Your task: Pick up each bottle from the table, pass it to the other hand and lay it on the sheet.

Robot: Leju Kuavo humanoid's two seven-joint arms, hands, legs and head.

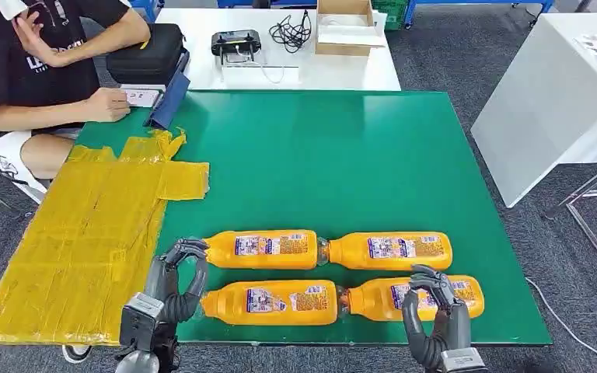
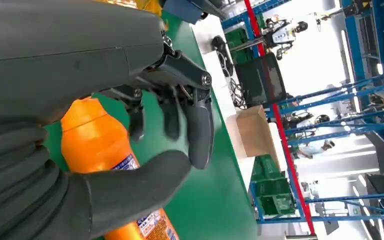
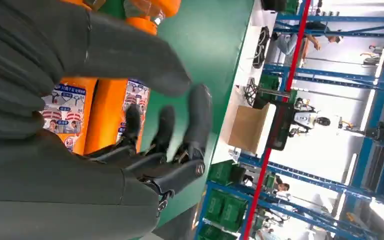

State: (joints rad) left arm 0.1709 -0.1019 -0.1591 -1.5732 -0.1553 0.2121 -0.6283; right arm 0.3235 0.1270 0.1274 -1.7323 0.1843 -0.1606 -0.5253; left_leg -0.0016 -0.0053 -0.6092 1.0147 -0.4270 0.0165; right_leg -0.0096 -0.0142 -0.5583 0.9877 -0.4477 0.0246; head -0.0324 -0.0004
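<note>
Pickup not begun: right hand (image 1: 435, 311), fingers spread, must close on lower-right bottle (image 1: 416, 298); left hand (image 1: 172, 281) also spread.

four orange bottles (image 1: 326, 276), green table (image 1: 342, 163), yellow sheet (image 1: 85, 241)

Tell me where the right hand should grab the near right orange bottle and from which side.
Judging by its pose, grip the near right bottle around its labelled middle, coming down from above. It lies on its side, neck nearly touching the near left bottle, so that end is crowded; the right hand hovers over its body.
</note>
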